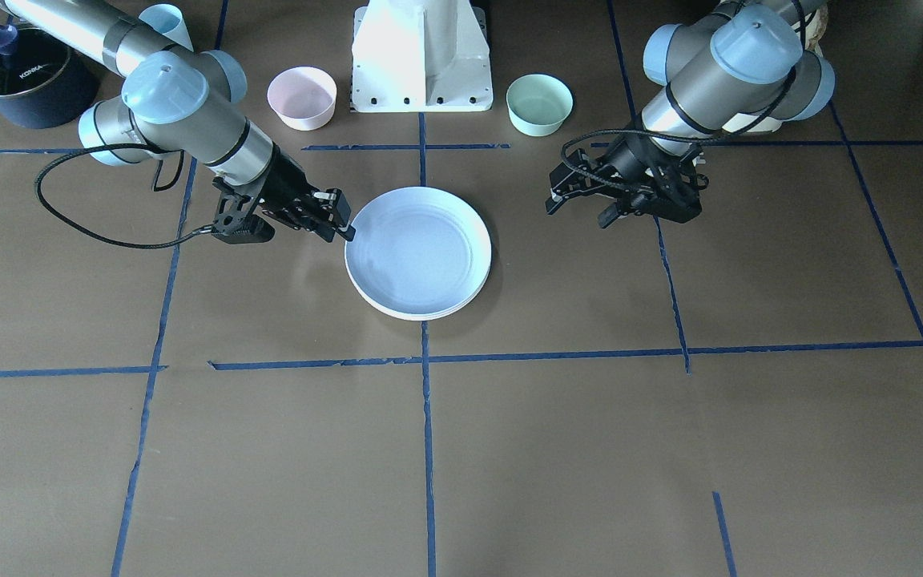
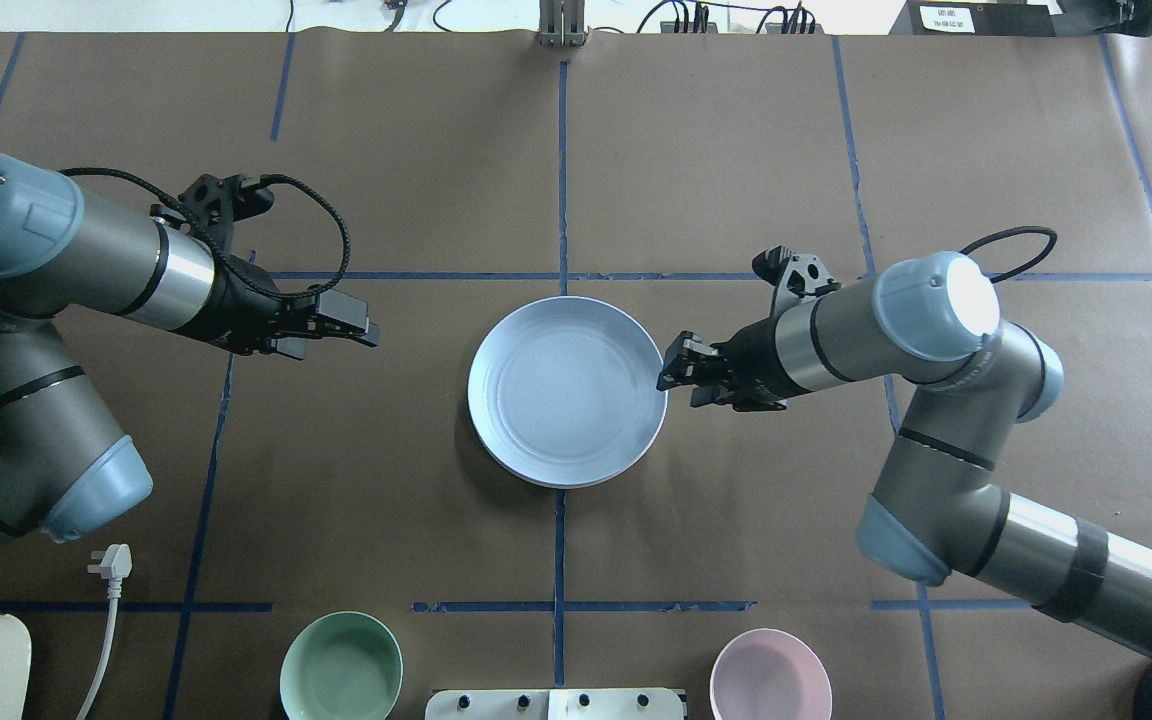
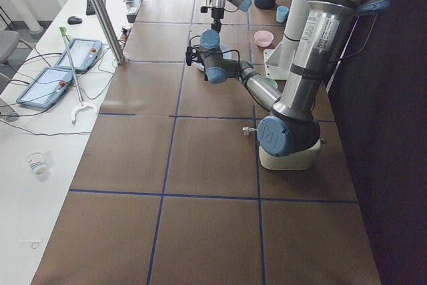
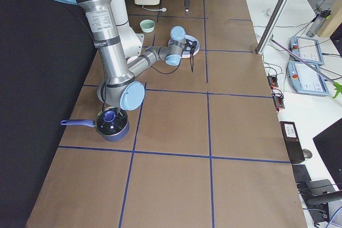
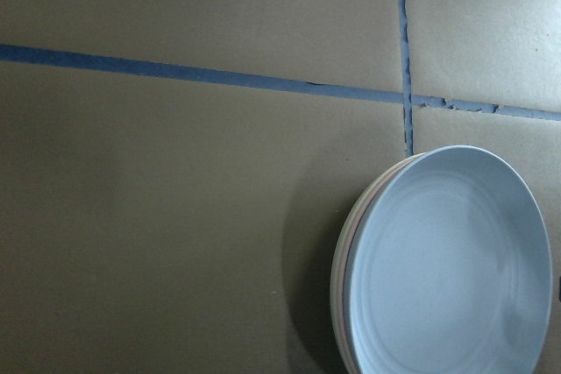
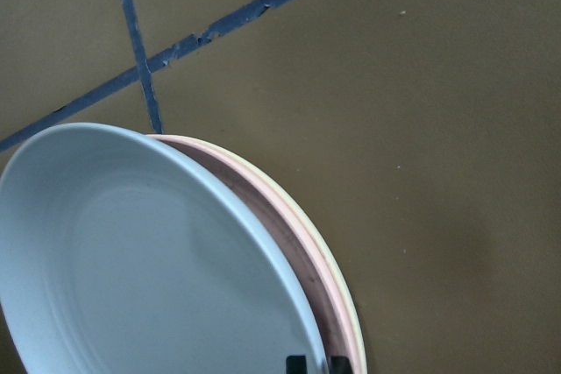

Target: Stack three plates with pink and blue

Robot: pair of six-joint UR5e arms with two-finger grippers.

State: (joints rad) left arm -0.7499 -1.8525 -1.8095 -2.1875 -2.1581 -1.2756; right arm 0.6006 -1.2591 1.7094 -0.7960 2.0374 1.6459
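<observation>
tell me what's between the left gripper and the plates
Nothing: only bare table lies between the left gripper and the plates, as the overhead view shows.

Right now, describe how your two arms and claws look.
The left arm and right arm are both silver-grey tubes with rounded pale blue caps at the joints. The left claw and right claw are black and two-fingered. A black braided cable loops off each wrist. I see no readable markings.
</observation>
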